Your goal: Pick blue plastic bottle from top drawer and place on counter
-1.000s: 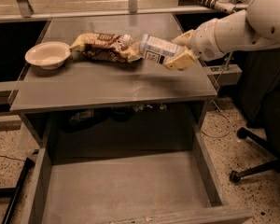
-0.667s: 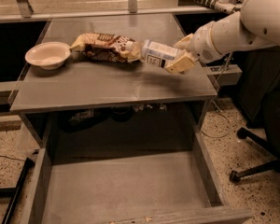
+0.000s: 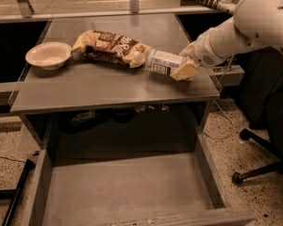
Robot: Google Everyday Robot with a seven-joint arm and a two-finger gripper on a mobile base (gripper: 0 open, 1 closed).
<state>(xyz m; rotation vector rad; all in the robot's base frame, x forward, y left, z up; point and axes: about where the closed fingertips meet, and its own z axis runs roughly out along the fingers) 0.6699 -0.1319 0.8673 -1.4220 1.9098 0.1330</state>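
The white arm (image 3: 240,29) reaches in from the right, its gripper (image 3: 184,69) clamped on the blue plastic bottle (image 3: 161,61), held sideways low over the counter (image 3: 108,86), cap against a snack bag (image 3: 108,47). A bowl (image 3: 48,55) sits at the left; the top drawer (image 3: 127,192) stands pulled out.

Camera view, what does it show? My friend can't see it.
The gripper holds the blue plastic bottle sideways low over the counter, cap beside a brown snack bag. A cream bowl sits on the counter's left, and the top drawer below stands open.
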